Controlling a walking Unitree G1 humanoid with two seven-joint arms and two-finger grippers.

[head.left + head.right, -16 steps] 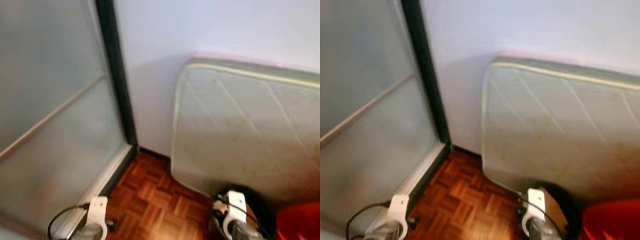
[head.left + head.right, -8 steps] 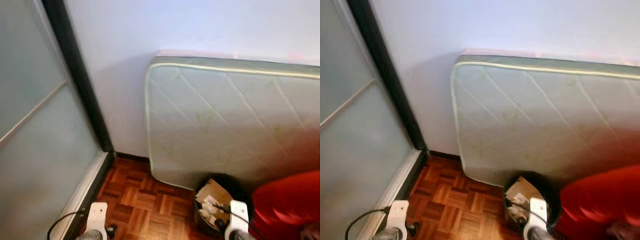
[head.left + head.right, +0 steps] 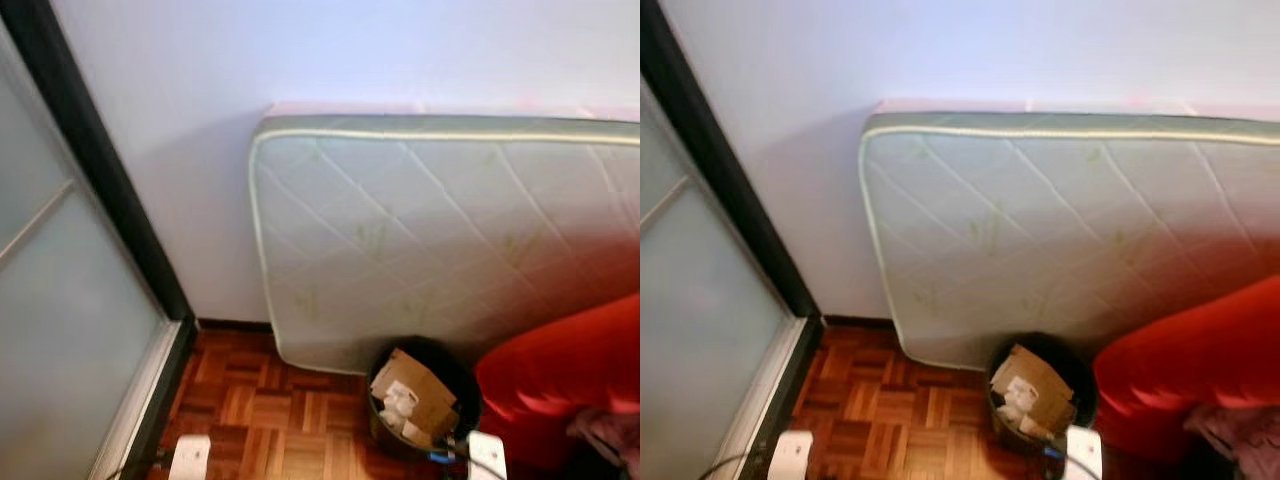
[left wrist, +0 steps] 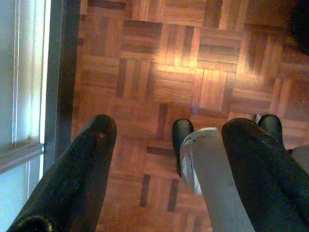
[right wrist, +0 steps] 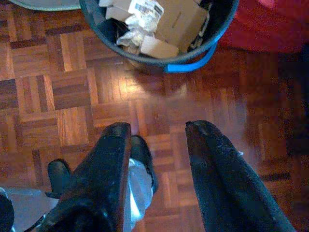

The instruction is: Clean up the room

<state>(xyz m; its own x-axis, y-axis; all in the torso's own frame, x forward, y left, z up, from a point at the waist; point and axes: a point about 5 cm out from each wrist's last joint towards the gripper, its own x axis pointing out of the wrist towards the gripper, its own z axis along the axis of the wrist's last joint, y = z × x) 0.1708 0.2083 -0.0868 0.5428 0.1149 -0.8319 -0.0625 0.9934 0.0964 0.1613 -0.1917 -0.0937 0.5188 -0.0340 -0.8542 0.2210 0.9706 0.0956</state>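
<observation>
Both arms are hanging low w/ nothing in them, probably because the robot is walking/looking for stuff to tidy. The left gripper [image 4: 164, 159] is pointing down at the brown parquet wood floor [image 4: 183, 63], black fingers [image 4: 82, 174] spread wide, empty; the right gripper [image 5: 157, 159] is pointing down too, fingers moderately apart, empty. The task's likely thing, a round black waste bin w/ a blue handle [image 3: 420, 395], is sitting on the floor at approx 5 o'clock in the head view, at 12 o'clock of the right gripper. It's looking quite full: brown cardboard pieces [image 3: 415, 385] and crumpled white paper, open top. It's standing against a pale quilted mattress [image 3: 420, 230] leaning on the white wall, just beside a red upholstered seat [image 3: 565, 375] at 4 o'clock. A frosted glass sliding door w/ dark frame [image 3: 60, 330] is running along 9 o'clock.
</observation>
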